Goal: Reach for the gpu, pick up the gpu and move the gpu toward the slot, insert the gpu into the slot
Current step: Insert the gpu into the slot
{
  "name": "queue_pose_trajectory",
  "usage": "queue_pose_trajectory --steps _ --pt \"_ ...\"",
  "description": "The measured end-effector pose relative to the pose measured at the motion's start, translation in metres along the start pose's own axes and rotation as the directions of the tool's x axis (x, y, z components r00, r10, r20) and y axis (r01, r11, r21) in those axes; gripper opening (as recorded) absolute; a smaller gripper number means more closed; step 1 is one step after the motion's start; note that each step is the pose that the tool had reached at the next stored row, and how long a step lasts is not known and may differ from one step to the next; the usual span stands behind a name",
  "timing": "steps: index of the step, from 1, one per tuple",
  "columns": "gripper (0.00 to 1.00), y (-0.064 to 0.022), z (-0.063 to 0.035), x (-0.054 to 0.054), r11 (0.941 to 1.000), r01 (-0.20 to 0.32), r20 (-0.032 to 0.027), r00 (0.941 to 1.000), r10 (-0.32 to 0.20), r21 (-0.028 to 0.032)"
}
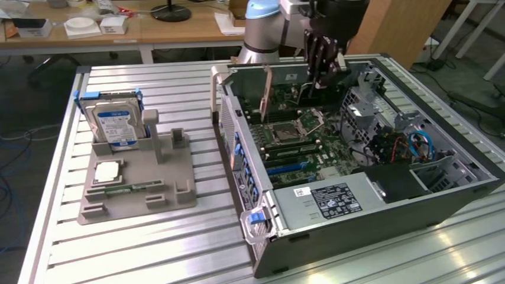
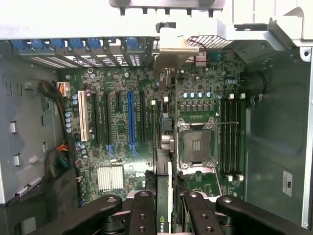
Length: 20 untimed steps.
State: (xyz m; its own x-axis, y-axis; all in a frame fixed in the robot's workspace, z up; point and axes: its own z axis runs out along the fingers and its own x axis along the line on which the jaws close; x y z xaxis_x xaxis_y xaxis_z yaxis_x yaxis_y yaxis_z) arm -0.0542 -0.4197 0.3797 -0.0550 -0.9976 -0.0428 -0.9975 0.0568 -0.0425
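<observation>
1. The thin flat graphics card with a black face and a green circuit-board back, the gpu (image 2: 165,186), is off the table (image 1: 158,248). It hangs over the green motherboard (image 2: 195,73) inside the open dark computer case (image 1: 379,231).
2. The black two-fingered gripper (image 2: 168,198) has its fingers (image 2: 143,210) pinching the gpu, one on each flat face, near the edge turned away from the board.
3. Handling, as I judge it: the card is light and stiff, so it should not sag in the grip. It is fragile, though, with bare solder and small parts on the green back. The smooth faces could slip if it is twisted. The two broad faces, well clear of the connector edge, look like the sound place to hold it, and that is where the fingers sit.
4. Orientation: the gpu stands on edge, so the wrist view sees it as a thin line. In the exterior view its black face is toward the camera.
5. Its long axis runs parallel to the long narrow blue plastic slot (image 2: 131,122). The pale metal bracket (image 2: 171,49) points toward the case wall that carries the blue clips.
6. The card's line lies beside the slot, between it and the square silver processor socket (image 2: 198,144), and not over the slot.
</observation>
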Motion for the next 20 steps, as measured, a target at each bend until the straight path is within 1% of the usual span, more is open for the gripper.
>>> queue_pose_trajectory --steps 6,13,20 --pt "0.27 0.0001 0.0058 0.004 0.9999 -0.016 -0.0003 0.9999 0.016 0.0046" --pt "0.27 0.0 0.0122 0.01 0.9996 -0.028 -0.0011 0.9996 0.028 0.0052" --pt "0.27 -0.0003 0.0186 0.019 0.9994 -0.033 -0.0009 0.9995 0.033 0.0055"
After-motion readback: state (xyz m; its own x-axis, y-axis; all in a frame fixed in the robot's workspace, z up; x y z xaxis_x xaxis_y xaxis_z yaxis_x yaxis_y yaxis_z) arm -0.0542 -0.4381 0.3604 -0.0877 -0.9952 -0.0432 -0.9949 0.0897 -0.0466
